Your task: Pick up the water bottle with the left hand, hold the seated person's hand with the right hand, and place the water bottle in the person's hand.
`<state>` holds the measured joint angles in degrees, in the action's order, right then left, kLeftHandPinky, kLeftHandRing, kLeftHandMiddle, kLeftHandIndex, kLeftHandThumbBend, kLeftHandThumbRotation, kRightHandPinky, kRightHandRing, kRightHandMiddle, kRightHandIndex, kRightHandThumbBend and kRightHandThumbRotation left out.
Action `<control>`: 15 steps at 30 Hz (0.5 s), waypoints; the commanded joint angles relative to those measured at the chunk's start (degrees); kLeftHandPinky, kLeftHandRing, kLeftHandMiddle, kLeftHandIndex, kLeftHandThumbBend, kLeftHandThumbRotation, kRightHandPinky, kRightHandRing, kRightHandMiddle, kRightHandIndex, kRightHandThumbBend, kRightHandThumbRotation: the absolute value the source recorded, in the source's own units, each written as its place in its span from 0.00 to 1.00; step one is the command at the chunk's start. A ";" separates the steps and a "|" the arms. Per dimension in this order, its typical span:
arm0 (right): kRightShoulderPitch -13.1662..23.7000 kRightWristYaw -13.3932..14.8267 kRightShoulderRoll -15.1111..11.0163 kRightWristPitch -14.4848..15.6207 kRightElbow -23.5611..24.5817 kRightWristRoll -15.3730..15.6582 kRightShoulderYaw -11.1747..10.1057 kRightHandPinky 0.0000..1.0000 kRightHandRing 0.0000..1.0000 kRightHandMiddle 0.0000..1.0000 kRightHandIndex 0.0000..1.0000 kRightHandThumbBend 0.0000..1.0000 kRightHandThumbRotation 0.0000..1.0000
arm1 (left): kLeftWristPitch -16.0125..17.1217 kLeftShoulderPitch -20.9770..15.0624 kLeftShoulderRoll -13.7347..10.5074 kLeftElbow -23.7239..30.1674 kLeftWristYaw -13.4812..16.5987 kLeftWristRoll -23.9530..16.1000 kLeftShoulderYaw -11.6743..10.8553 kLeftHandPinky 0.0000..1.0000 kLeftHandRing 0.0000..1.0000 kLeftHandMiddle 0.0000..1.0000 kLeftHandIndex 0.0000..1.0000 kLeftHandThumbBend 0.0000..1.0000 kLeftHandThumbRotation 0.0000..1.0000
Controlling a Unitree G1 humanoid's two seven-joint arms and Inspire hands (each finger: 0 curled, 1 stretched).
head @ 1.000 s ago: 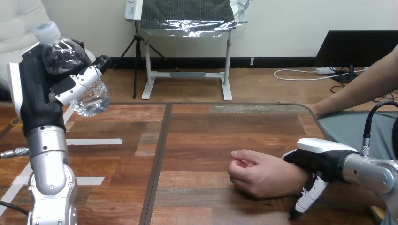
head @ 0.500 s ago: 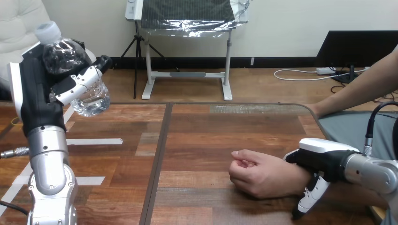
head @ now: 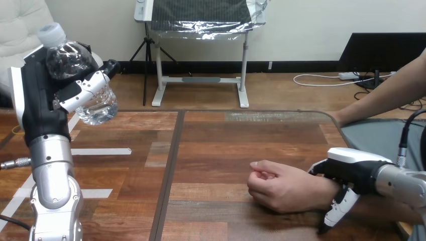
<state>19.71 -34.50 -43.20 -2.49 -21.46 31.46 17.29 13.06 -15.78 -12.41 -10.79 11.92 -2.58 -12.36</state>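
Slid slightly rightward, the right hand point(head: 354, 168) lies over the person's wrist point(head: 319, 190), and the person's hand point(head: 279, 186) has moved with it; I cannot tell whether it grips. The left hand point(head: 42, 98) clasps the water bottle point(head: 75, 65), raised well above the desk point(head: 226, 145); handover looks next.

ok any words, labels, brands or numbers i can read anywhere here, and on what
None can be read. The water bottle in the left hand shows clear plastic and a pale cap, no legible label. The tape strips on the table are blank.
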 commanded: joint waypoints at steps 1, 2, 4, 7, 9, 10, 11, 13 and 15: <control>-2.54 -0.66 -3.00 0.86 -4.56 -0.30 -0.77 0.65 0.81 0.84 0.79 1.00 0.17 | 2.01 -3.87 -0.92 2.48 -0.09 -0.22 -0.44 0.30 0.35 0.40 0.41 0.64 0.00; -2.56 -0.73 -3.00 0.94 -4.51 -0.50 -0.96 0.65 0.81 0.84 0.79 1.00 0.16 | 1.98 -3.86 -0.93 2.54 -0.07 -0.28 -0.42 0.29 0.35 0.40 0.41 0.64 0.00; -2.55 -0.77 -3.03 1.16 -4.41 -0.74 -1.26 0.65 0.80 0.83 0.79 1.00 0.15 | 1.91 -3.83 -0.91 2.67 -0.07 -0.31 -0.39 0.29 0.34 0.40 0.41 0.64 0.00; -2.50 -0.55 -3.20 1.03 -4.43 -0.76 -1.42 0.64 0.80 0.83 0.80 1.00 0.14 | 1.79 -3.80 -0.85 2.83 -0.09 -0.28 -0.37 0.29 0.34 0.40 0.41 0.64 0.00; -2.46 -0.30 -3.38 0.60 -4.58 -0.75 -1.40 0.64 0.80 0.83 0.80 1.00 0.15 | 1.68 -3.79 -0.81 2.93 -0.05 -0.30 -0.35 0.29 0.34 0.40 0.41 0.64 0.00; -2.31 -0.36 -3.49 0.48 -4.73 -0.75 -1.36 0.64 0.80 0.83 0.80 1.00 0.15 | 1.69 -3.79 -0.79 2.93 0.04 -0.39 -0.34 0.29 0.34 0.40 0.41 0.64 0.00; -2.19 -0.44 -3.54 0.44 -4.84 -0.76 -1.35 0.64 0.80 0.84 0.81 1.00 0.16 | 1.71 -3.80 -0.78 2.92 0.11 -0.46 -0.33 0.29 0.34 0.40 0.41 0.64 0.00; -2.00 -0.42 -3.45 0.64 -5.14 -0.85 -1.48 0.65 0.81 0.84 0.83 1.00 0.19 | 1.70 -3.82 -0.76 2.88 0.18 -0.50 -0.35 0.29 0.34 0.40 0.41 0.64 0.00; -1.89 -0.27 -3.27 0.94 -5.41 -0.99 -1.65 0.66 0.82 0.86 0.85 1.00 0.21 | 1.66 -3.84 -0.72 2.85 0.20 -0.47 -0.38 0.29 0.34 0.39 0.41 0.64 0.00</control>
<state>19.70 -34.50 -44.31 -2.96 -22.86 30.14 15.91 13.06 -15.78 -12.41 -10.79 11.93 -2.69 -12.36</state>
